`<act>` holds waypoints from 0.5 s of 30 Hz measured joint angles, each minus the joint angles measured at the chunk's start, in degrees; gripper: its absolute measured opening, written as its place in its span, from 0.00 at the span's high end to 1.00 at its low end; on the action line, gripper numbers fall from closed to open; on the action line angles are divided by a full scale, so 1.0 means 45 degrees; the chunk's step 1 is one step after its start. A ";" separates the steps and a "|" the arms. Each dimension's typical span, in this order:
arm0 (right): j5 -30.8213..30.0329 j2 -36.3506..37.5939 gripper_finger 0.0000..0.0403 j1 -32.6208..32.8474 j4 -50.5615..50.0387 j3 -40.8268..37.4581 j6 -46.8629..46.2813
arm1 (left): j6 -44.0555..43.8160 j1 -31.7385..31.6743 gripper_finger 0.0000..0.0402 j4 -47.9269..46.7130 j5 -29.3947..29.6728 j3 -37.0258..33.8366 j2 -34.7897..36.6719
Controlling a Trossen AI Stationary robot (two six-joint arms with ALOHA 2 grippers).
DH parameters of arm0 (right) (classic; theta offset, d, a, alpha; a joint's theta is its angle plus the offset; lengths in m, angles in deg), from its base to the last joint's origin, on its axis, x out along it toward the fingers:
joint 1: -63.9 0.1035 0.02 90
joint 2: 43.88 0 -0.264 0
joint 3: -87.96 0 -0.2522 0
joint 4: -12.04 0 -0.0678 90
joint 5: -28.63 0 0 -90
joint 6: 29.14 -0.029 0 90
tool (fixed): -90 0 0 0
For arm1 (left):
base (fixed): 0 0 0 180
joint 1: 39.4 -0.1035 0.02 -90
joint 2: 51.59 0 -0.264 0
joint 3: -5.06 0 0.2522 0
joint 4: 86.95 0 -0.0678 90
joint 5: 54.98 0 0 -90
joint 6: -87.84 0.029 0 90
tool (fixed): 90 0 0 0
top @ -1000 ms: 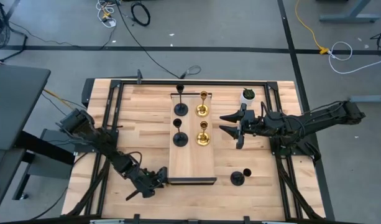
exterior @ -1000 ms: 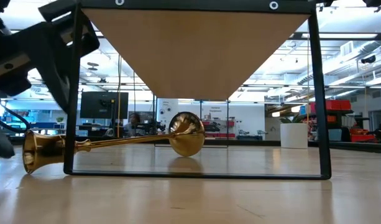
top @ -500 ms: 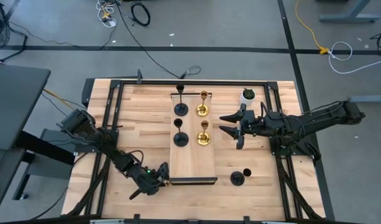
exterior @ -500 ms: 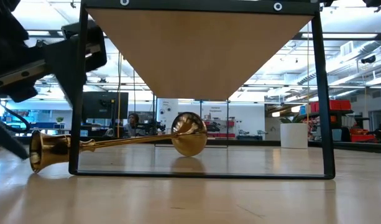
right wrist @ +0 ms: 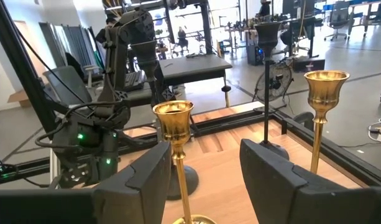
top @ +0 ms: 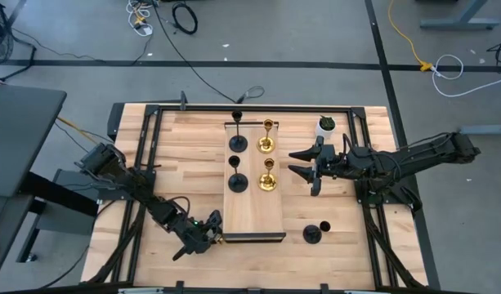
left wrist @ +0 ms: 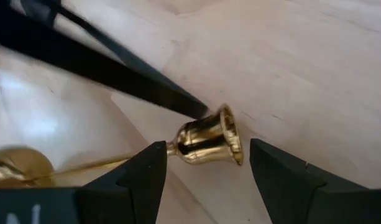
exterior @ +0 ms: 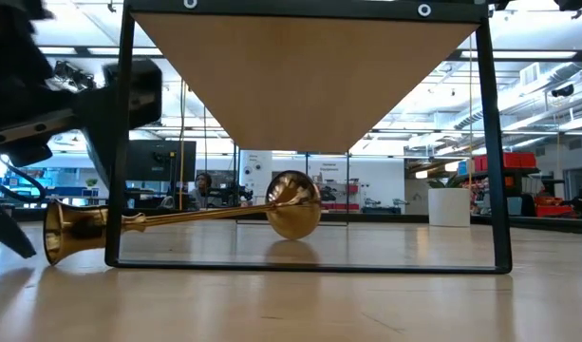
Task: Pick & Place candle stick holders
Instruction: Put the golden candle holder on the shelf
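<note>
My left gripper (top: 211,231) sits low at the near table edge, fingers (left wrist: 138,180) parted. My right gripper (top: 301,162) hovers at mid-table, arm extended leftward, fingers (right wrist: 268,177) parted, holding nothing.

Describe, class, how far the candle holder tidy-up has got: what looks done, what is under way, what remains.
Done: four holders stand on the raised board, two black and two gold.
Under way: the left gripper is open around the cup of a fallen gold holder lying at the board's near end.
Left: one black holder stands on the table. The right gripper waits open beside the board.
</note>
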 joint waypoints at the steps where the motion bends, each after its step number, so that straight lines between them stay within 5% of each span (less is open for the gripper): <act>1: -0.0001 0.0000 0.52 0.0001 0.0000 0.0000 -0.0001 | -0.0161 -0.0104 0.42 0.0009 -0.0160 0.0000 0.0000; 15: -0.0011 0.0000 0.52 0.0001 -0.0005 0.0000 -0.0045 | -0.0971 -0.0446 0.42 0.0259 -0.1143 0.0000 0.0002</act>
